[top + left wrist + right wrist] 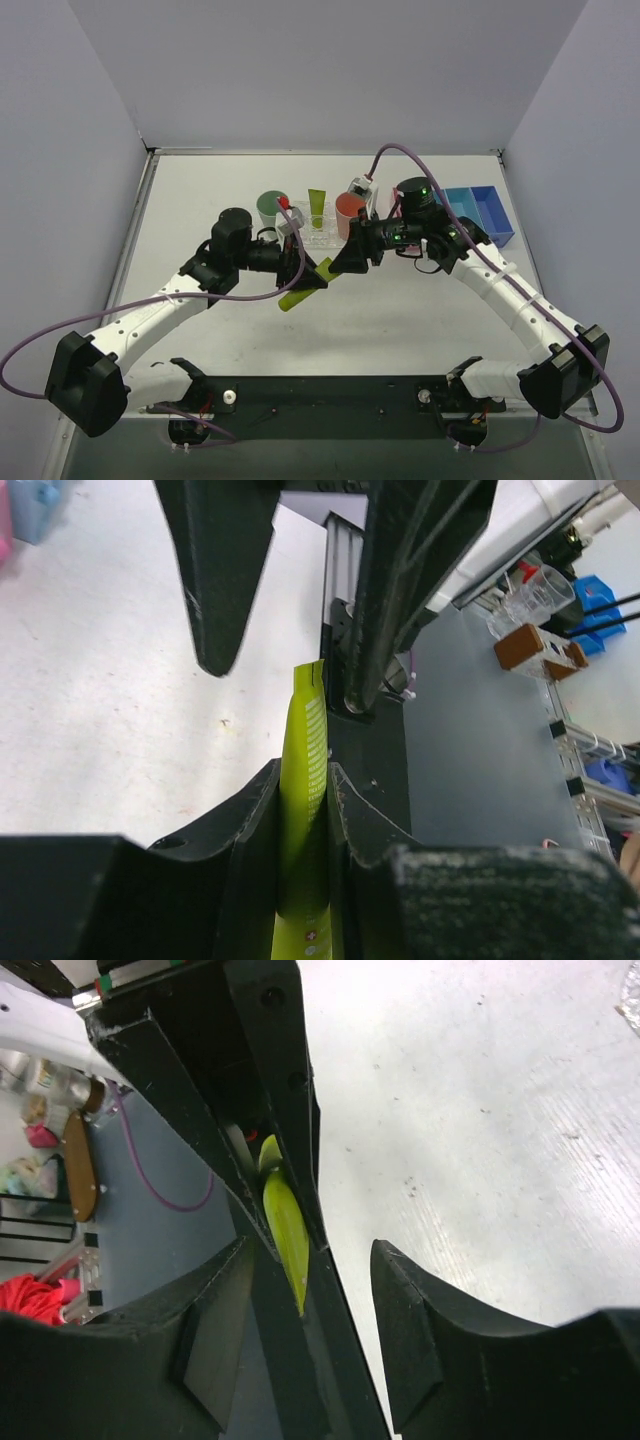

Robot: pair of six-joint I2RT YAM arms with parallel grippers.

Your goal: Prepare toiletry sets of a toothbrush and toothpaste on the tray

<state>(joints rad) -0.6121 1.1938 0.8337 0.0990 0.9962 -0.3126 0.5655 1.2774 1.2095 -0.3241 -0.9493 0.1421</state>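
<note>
White table (400,320) below: left gripper (303,780) pinches a green tube (305,720), maybe so the half-open right gripper (312,1250) can take it.

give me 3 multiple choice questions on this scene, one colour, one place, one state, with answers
1. What colour is the bin at the table's right side?
A) yellow B) blue C) black

2. Where is the loose tube that no gripper holds?
A) in the bin B) at the table's near edge C) between the green cup and the salmon cup

3. How is the left gripper?
A) shut on a lime-green tube B) open and empty C) shut on a cup

Answers: 1 B, the top view shows it plainly blue. 2 C, the cups flank it in the top view. 3 A, the left wrist view shows both fingers pressed against the tube's sides.
</note>
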